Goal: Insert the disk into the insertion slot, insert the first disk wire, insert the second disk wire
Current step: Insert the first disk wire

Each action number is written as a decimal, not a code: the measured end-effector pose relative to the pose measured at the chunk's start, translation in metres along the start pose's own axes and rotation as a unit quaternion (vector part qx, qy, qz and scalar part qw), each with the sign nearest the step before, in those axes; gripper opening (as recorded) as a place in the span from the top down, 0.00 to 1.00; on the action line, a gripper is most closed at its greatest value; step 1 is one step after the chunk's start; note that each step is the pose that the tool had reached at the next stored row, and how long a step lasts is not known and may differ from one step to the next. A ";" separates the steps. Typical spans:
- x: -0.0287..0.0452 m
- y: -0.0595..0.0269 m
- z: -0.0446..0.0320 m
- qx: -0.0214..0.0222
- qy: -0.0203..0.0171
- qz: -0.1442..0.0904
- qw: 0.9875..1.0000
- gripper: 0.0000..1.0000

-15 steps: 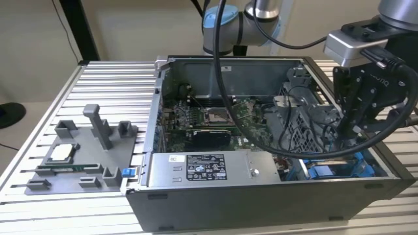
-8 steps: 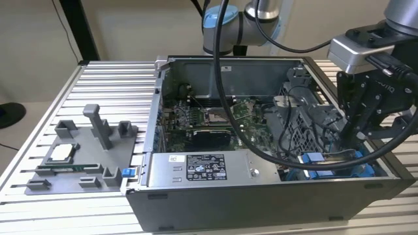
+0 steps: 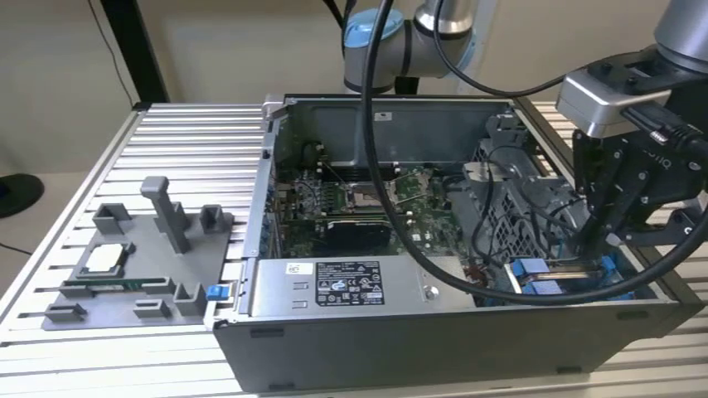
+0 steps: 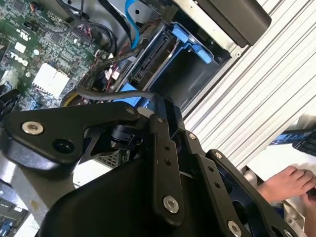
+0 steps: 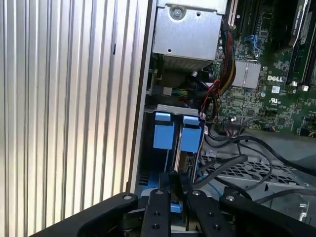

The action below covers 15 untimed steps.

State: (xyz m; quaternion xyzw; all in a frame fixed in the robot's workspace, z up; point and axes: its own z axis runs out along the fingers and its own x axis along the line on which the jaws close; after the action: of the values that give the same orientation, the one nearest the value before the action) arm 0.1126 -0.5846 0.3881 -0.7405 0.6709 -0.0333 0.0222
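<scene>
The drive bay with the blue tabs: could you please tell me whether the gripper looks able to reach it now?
Probably yes: the gripper hangs right at the drive bay inside the open case, and the black cables lie beside the bay, not across its blue tabs.

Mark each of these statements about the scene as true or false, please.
1. The gripper reaches into the computer case near the insertion slot. True.
2. A cover closes the case. False: it is open, and the motherboard shows.
3. A grey fixture tray lies on the table, on the exterior view's left. True.
4. The power-supply box lies outside the case. False: it sits inside.
</scene>
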 end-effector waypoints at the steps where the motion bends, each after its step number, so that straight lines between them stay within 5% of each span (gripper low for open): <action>1: 0.0006 0.0001 0.0008 0.000 0.000 0.000 1.000 1.00; 15: 0.0033 0.0007 0.0048 0.000 0.000 0.000 1.000 1.00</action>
State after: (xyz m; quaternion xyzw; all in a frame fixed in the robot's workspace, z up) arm 0.1126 -0.5880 0.3834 -0.7402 0.6712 -0.0333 0.0223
